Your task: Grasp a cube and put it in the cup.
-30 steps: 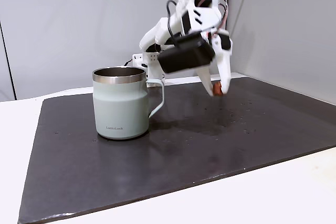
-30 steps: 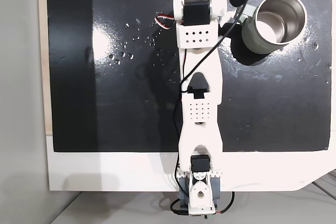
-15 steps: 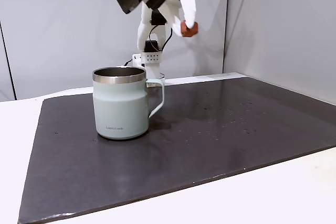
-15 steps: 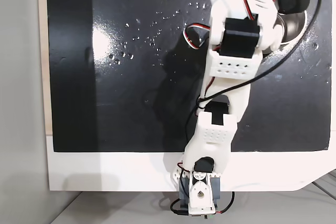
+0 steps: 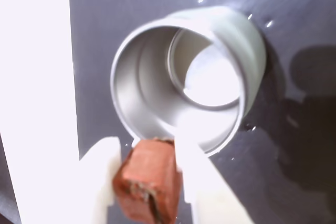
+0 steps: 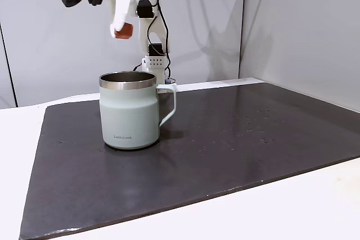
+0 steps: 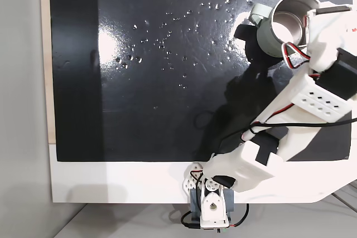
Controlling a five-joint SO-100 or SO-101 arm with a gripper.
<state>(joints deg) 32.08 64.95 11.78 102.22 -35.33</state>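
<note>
The cube (image 5: 148, 179), a small reddish-brown block, is pinched between the two white fingers of my gripper (image 5: 147, 144) at the bottom of the wrist view. Just beyond it the cup (image 5: 253, 51) shows its open steel mouth from above, with nothing visible inside. In a fixed view the gripper (image 6: 124, 31) holds the cube (image 6: 127, 30) high in the air over the mint-green cup (image 6: 129, 113), near the middle of its mouth. The cup's handle points right there. From above, the cup (image 7: 266, 33) stands at the mat's far right and the arm covers part of it.
A dark mat (image 6: 242, 139) covers most of the white table (image 6: 315, 206), and small shiny specks dot it. The arm's base (image 7: 209, 207) is at the table's near edge in a fixed view. Grey walls stand behind and to the right.
The arm lifted the cube from low over the mat to the right of the cup, then swung it up and leftward to a spot high above the cup's mouth.
</note>
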